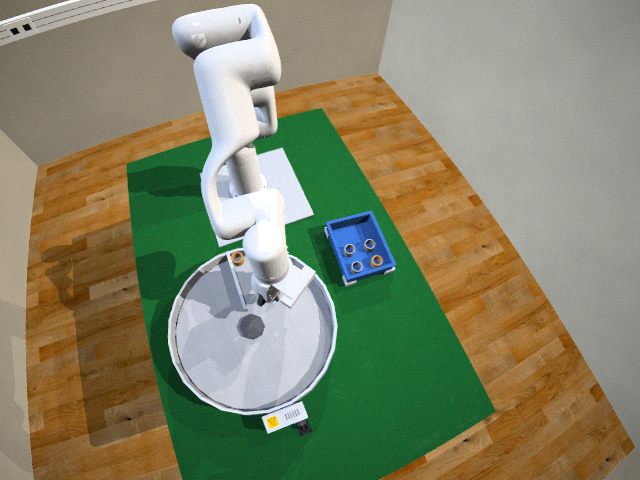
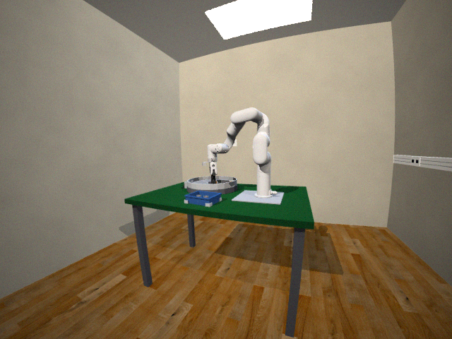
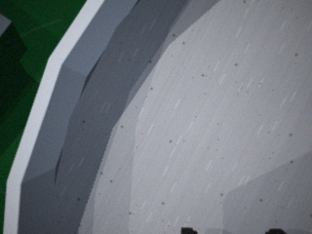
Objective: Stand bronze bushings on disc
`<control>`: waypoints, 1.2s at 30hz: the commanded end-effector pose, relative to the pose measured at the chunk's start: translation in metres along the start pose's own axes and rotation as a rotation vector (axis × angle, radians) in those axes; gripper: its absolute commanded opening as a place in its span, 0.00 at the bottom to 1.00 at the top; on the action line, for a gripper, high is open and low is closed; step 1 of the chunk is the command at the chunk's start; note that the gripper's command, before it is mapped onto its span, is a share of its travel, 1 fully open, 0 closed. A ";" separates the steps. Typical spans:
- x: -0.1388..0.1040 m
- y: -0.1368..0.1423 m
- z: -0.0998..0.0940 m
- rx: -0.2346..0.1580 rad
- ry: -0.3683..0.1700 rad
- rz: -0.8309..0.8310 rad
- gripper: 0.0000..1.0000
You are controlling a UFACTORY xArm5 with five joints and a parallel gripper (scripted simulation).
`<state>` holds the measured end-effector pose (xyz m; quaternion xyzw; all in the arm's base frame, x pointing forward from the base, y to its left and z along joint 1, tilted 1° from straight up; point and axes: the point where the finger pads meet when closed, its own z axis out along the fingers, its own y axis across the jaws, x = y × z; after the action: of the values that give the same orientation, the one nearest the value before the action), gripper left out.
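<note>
While one bronze bushing (image 1: 376,258) sat in the crate (image 1: 356,233) (image 2: 201,200), the gripper (image 1: 267,298) (image 2: 213,181) (image 3: 232,231) gripped another over the disc (image 1: 279,361) (image 2: 200,181) (image 3: 195,122).

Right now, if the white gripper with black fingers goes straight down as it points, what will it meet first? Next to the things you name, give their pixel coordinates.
Most likely the turntable's round grey disc (image 1: 279,364) (image 2: 199,181) (image 3: 219,122), met first by the bronze bushing (image 1: 274,293) (image 2: 217,181) in the gripper (image 1: 267,299) (image 2: 213,181) (image 3: 232,231); the remaining gap is unclear.
</note>
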<state>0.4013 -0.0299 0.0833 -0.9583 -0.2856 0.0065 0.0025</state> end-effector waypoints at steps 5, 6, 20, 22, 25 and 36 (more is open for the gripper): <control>0.001 0.001 0.000 -0.002 0.003 0.000 0.00; 0.001 0.001 0.000 -0.002 0.003 0.000 0.00; 0.001 0.001 0.000 -0.002 0.003 0.000 0.00; 0.001 0.001 0.001 -0.002 0.003 0.000 0.00; 0.001 0.001 0.002 -0.002 0.003 0.000 0.00; 0.001 0.001 0.005 -0.002 0.003 0.000 0.00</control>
<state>0.4014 -0.0300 0.0781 -0.9583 -0.2856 0.0065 0.0025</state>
